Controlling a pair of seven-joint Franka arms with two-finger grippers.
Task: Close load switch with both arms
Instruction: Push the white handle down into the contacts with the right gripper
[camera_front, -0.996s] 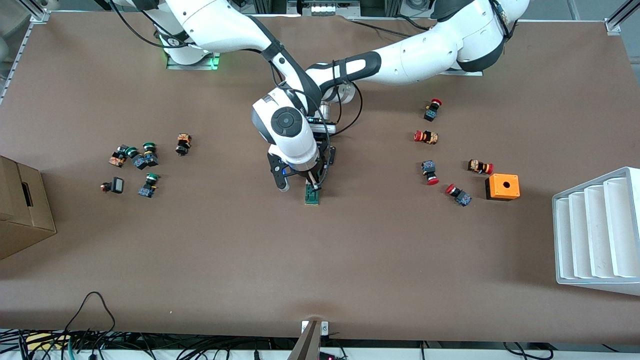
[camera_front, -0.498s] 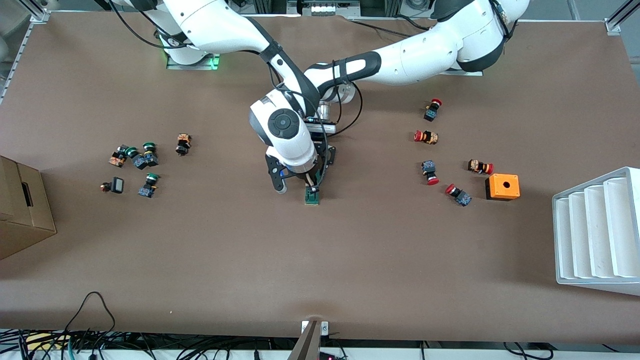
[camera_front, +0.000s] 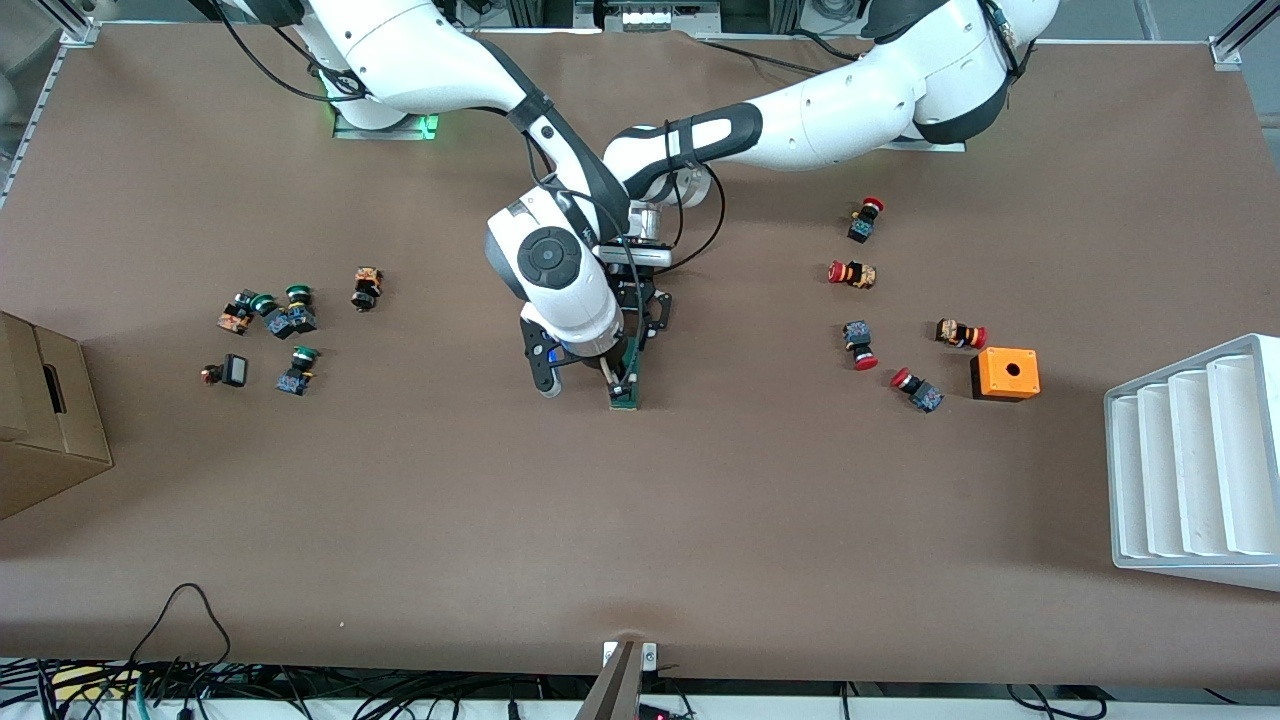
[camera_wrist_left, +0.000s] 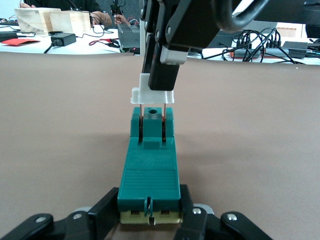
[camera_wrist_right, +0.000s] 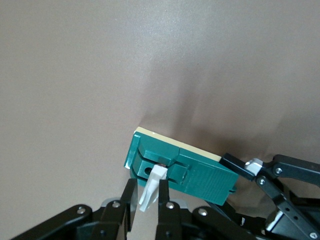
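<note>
The dark-green load switch (camera_front: 625, 396) lies flat near the middle of the table. Its white lever (camera_front: 619, 380) stands up at the end nearer the front camera. My left gripper (camera_front: 640, 335) is shut on the sides of the switch body at the end away from the lever; the left wrist view shows its black fingers (camera_wrist_left: 105, 205) pressed on the green block (camera_wrist_left: 150, 170). My right gripper (camera_front: 614, 372) comes down from above and is shut on the lever. The right wrist view shows the lever (camera_wrist_right: 152, 186) between its fingers (camera_wrist_right: 166, 192), with the switch (camera_wrist_right: 200, 172) below. The lever (camera_wrist_left: 152, 95) leans slightly.
Several red-capped push buttons (camera_front: 860, 345) and an orange box with a hole (camera_front: 1005, 373) lie toward the left arm's end, beside a white ribbed tray (camera_front: 1195, 465). Green-capped buttons (camera_front: 290, 315) and a cardboard box (camera_front: 45, 415) are toward the right arm's end.
My right arm's wrist has swung toward the right arm's end of the table while its fingers stay on the lever. The switch body and my left gripper have not moved.
</note>
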